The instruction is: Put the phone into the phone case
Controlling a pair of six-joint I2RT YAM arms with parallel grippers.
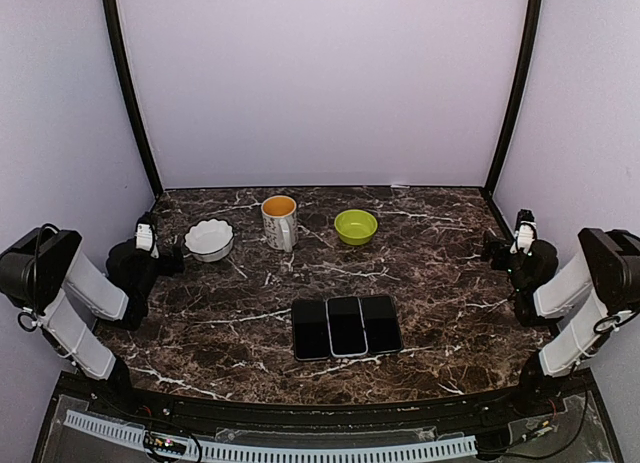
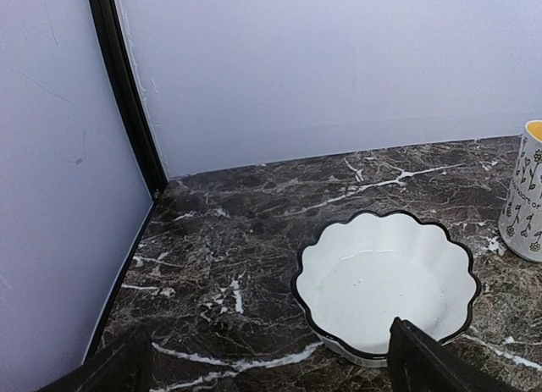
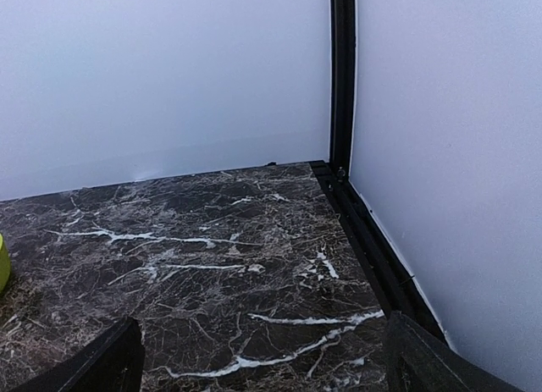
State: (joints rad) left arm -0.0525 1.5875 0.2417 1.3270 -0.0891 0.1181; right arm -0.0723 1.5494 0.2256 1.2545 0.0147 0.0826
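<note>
Left gripper (image 2: pixel 271 371), right gripper (image 3: pixel 262 367) — jaws wide apart; both empty

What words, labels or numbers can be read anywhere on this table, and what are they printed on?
White ceramic mug with orange inside: a line of small dark letters among flower drawings, cut off at the picture's edge and too blurred to read.
Three black phone-sized slabs: no readable text.
White scalloped bowl and lime-green bowl: no text.

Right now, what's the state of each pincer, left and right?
Left pincer: open, holding nothing.
Right pincer: open, holding nothing.
</note>
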